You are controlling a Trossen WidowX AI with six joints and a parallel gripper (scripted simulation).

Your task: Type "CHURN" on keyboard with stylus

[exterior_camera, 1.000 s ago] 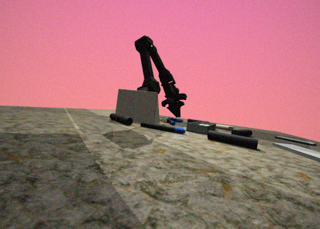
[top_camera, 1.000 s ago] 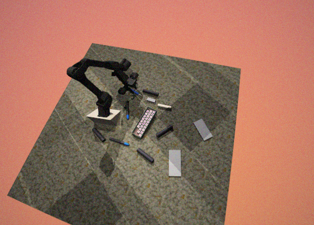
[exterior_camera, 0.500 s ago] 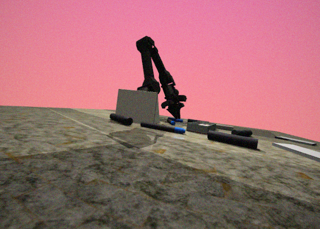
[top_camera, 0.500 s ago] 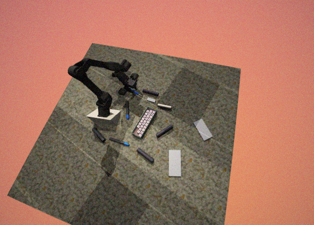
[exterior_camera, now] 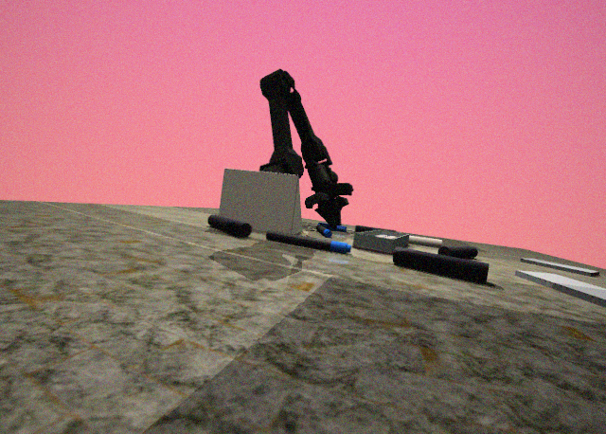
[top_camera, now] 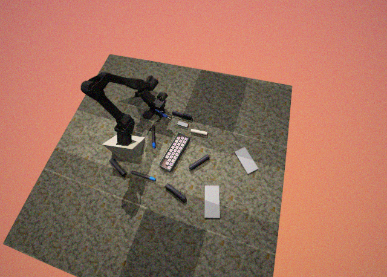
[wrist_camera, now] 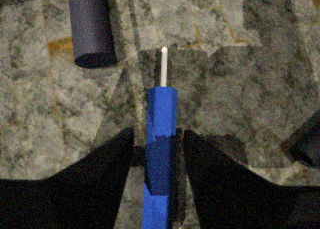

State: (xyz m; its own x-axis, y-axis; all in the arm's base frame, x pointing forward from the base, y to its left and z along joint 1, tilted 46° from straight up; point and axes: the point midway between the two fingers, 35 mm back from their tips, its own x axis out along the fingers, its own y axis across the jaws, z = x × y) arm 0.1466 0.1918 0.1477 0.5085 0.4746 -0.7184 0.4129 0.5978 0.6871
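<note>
Fingers (top_camera: 149, 114) (exterior_camera: 332, 217): part-spread, one on each side of the blue stylus (top_camera: 161, 112) (exterior_camera: 341, 228) (wrist_camera: 163, 109), pinching nothing. The wrist view shows a gap on both flanks of the barrel. Height of the fingertips against the barrel is hard to judge; they appear low, near the tabletop (top_camera: 218, 105) (exterior_camera: 147, 282) (wrist_camera: 45, 109).

Stylus: appears to lie on the tabletop, pale tip ahead of the fingers, well apart from the keyboard (top_camera: 176, 151) (exterior_camera: 374, 241). No letter of CHURN can be typed until it is held; step in hand is judged to be the grasp.

Failure modes from here:
(a) Closing too high: the fingers would catch only the top of the barrel, which could squirt out or roll.
(b) Off-centre close: one finger would touch first and push or twist the stylus, leaving the tip skewed for the later presses.
(c) Weak pinch: the barrel could slide or pivot when a key is pressed firmly.
(d) Sideways drift: the dark cylinder (top_camera: 181, 115) (exterior_camera: 367, 228) (wrist_camera: 92, 29) and the blue-capped pen (top_camera: 153, 135) (exterior_camera: 323, 230) (wrist_camera: 309, 143) lie to either side and could be knocked by a wide swing.
</note>
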